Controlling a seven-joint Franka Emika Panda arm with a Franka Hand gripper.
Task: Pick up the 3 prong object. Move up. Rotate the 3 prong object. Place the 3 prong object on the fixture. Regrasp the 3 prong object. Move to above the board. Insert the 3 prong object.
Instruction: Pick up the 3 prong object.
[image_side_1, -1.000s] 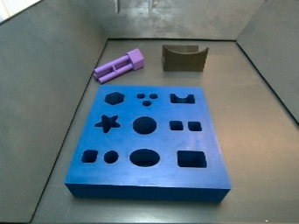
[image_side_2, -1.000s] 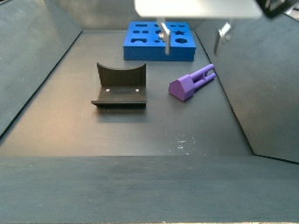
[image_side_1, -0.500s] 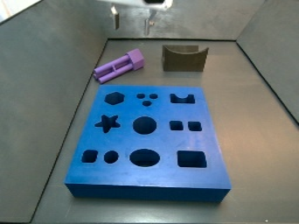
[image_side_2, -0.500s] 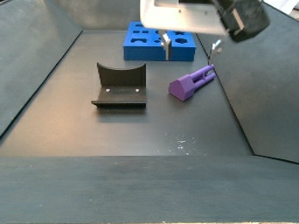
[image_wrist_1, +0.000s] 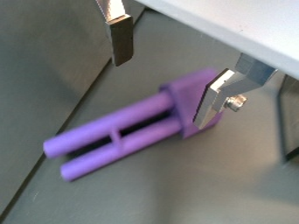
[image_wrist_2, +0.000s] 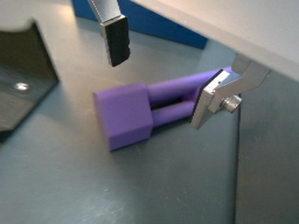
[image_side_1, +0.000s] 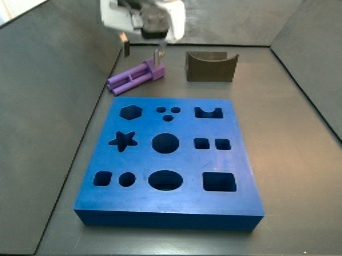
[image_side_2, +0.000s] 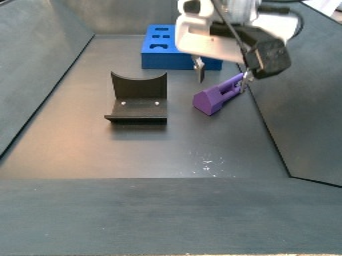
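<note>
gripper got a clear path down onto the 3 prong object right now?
Probably yes. The gripper hangs open over the 3 prong object, one finger on each side, nothing between; the fixture stands apart.

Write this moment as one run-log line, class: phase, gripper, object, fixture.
phase: approach to pick | gripper: open, fingers straddling the 3 prong object, no contact visible | 3 prong object: flat on floor | fixture: empty

3 prong object (image_side_1: 135, 76): on the floor, beside the fixture (image_side_1: 210, 66), both behind the board (image_side_1: 168, 155) (side view). Gripper (image_side_1: 144, 42): directly above the 3 prong object, fingers (image_wrist_1: 121, 40) spread to either side (not touching it). Board: nearest the front edge.
</note>
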